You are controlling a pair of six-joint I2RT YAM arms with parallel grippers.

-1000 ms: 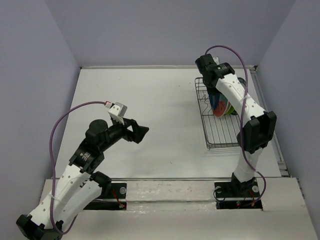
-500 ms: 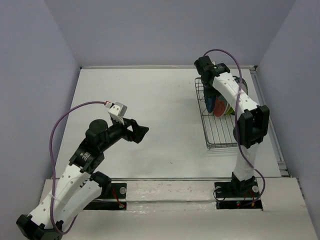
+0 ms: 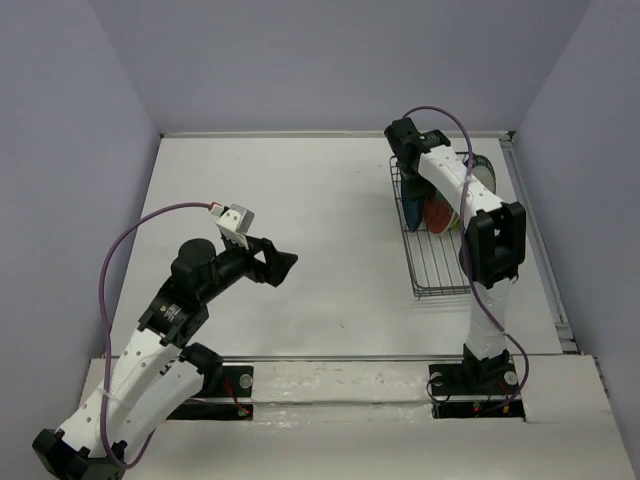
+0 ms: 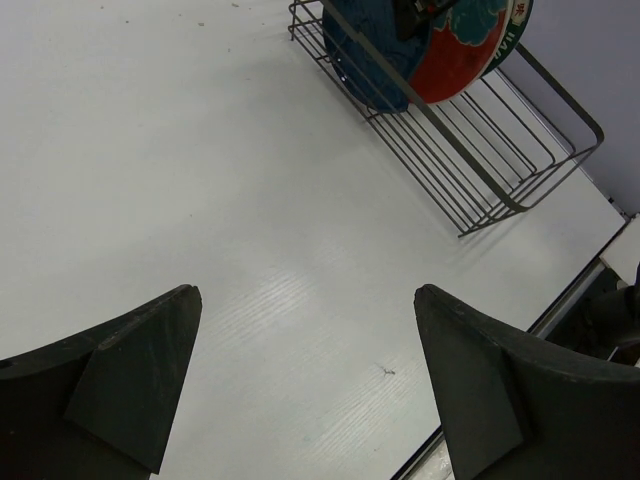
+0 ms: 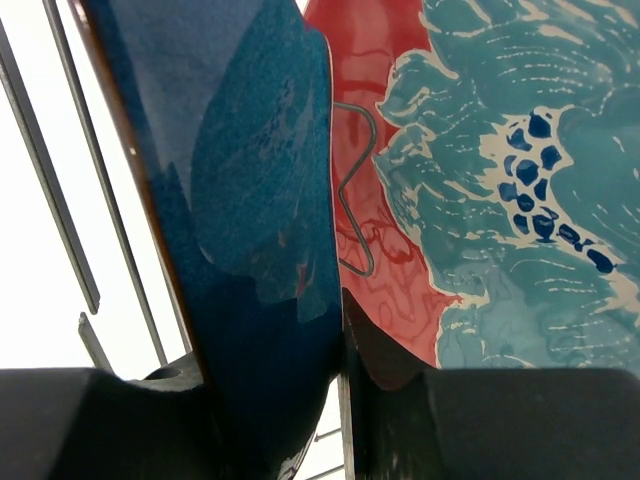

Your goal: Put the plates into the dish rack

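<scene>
Right pincer (image 5: 290, 410), apparently tight on blue plate (image 5: 240, 200), farther into dish rack (image 3: 440, 270); left pincer (image 4: 305, 330) apart.

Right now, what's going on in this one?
The right tool grips the blue plate on edge inside the rack, close beside a red plate standing there. The left tool hangs open above the table, holding nothing. The top view shows no plates lying loose on the table, so loading looks nearly finished.
</scene>
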